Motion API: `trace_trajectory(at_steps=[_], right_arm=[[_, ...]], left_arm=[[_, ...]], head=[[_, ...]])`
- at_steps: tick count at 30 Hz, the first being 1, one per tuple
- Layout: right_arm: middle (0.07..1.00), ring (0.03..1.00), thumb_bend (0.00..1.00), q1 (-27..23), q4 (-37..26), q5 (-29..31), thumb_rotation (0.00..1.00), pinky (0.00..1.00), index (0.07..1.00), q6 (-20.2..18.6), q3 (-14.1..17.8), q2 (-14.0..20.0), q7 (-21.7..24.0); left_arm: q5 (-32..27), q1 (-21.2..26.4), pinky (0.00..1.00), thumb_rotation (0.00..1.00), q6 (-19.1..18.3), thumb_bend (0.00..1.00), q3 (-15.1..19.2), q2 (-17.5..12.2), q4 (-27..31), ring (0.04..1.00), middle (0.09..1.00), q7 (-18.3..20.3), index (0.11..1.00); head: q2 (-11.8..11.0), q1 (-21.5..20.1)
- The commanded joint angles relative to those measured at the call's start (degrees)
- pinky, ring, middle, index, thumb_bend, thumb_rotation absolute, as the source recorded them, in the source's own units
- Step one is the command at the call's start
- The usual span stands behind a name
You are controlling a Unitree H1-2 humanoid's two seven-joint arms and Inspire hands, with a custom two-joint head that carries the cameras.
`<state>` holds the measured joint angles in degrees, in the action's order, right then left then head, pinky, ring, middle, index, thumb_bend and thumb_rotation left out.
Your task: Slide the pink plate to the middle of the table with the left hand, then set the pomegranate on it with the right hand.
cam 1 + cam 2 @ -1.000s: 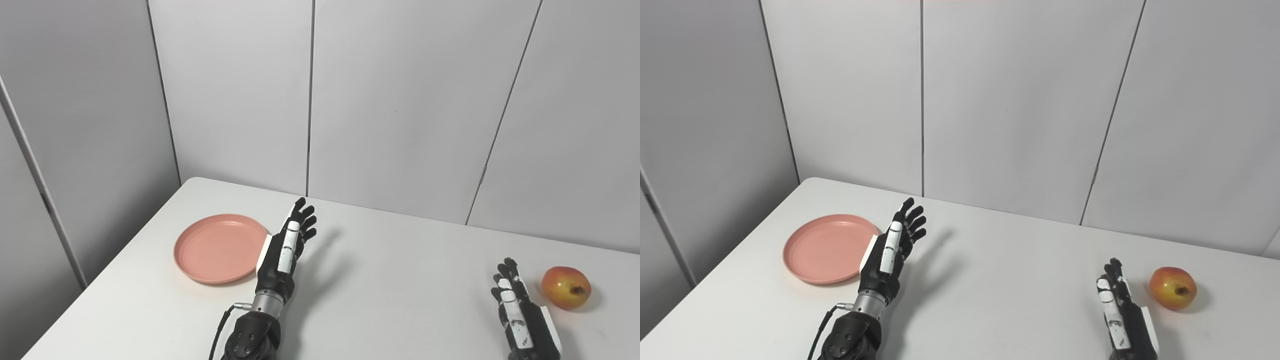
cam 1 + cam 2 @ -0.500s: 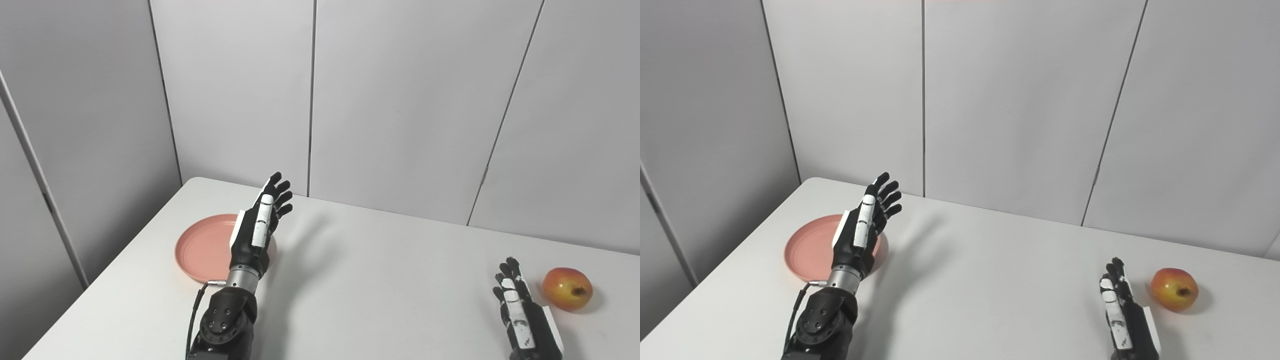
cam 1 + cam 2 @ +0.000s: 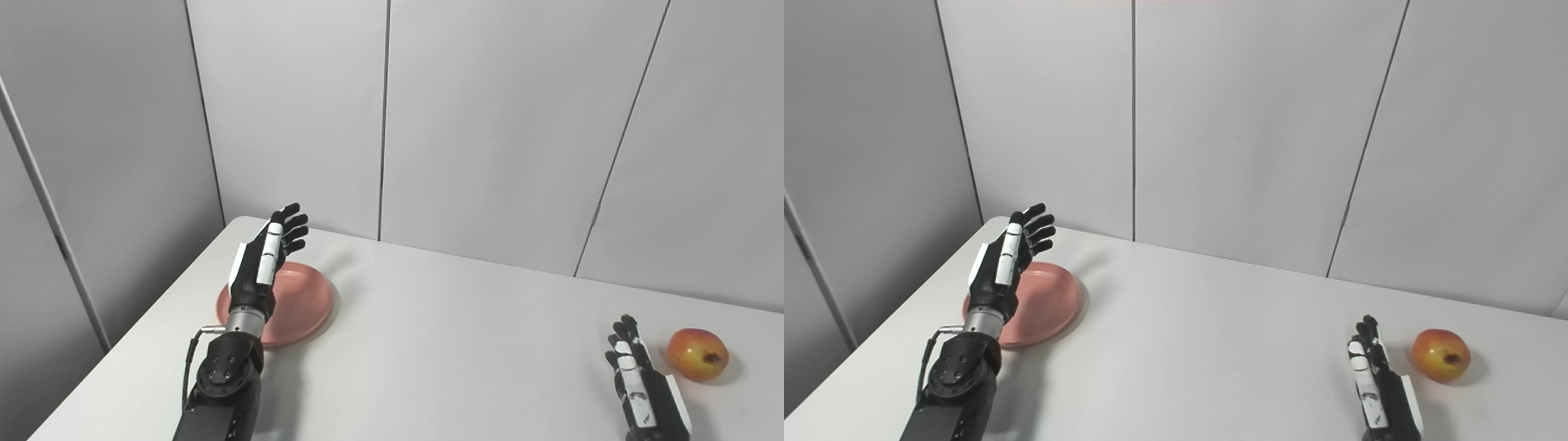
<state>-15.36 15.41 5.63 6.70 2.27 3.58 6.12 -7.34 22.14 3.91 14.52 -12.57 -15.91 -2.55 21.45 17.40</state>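
Above the pink plate (image 3: 300, 300), left hand (image 3: 260, 269) spread, empty; right hand (image 3: 640, 383) likewise beside pomegranate (image 3: 697, 354).

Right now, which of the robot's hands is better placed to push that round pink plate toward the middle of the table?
The left hand. It hovers open right over the round pink plate at the table's left side, while the right hand rests far across, beside the red-yellow pomegranate.

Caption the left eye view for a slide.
Open left hand raised over round pink plate; open right hand beside red-yellow pomegranate.
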Motion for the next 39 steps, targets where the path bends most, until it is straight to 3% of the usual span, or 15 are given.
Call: trace_trajectory(at_steps=[1, 8, 13, 25, 39], right_arm=[[1.000, 1.000, 0.43, -0.60, 0.35, 0.70, 0.84, 1.00, 1.000, 3.10, 0.17, -0.12, 0.41], [1.000, 1.000, 0.45, -0.77, 0.63, 0.94, 0.82, 1.00, 1.000, 3.23, 0.29, -0.19, 0.45], [1.000, 1.000, 0.44, -0.74, 0.50, 0.97, 0.82, 1.00, 1.000, 3.21, 0.30, -0.11, 0.51], [1.000, 1.000, 0.44, -0.95, 1.05, 1.51, 0.82, 1.00, 1.000, 3.62, 0.31, 0.09, 0.67], [1.000, 1.000, 0.45, -1.04, 1.25, 1.72, 0.83, 1.00, 1.000, 3.80, 0.41, 0.51, 0.83]], left_arm=[[-0.16, 3.34, 0.83, 1.00, 2.24, 0.62, 0.76, -2.19, 0.42, 0.806, 0.797, -0.13, 0.780], [0.44, 3.52, 0.77, 1.00, 3.57, 0.62, 2.29, -4.15, -1.60, 0.792, 0.798, -1.39, 0.785], [3.97, 3.46, 0.72, 1.00, 6.31, 0.61, 2.90, -5.99, -3.61, 0.764, 0.776, -4.44, 0.761], [9.78, 3.24, 0.73, 1.00, 7.60, 0.60, 2.44, -9.13, -8.03, 0.761, 0.770, -9.11, 0.757], [6.55, 4.83, 0.74, 1.00, 11.88, 0.63, 3.40, -10.24, -18.07, 0.787, 0.794, -8.78, 0.784]], head=[[0.00, 0.10], [-0.12, 0.43], [-0.11, 0.46], [-0.39, 1.24], [-0.24, 1.92]])
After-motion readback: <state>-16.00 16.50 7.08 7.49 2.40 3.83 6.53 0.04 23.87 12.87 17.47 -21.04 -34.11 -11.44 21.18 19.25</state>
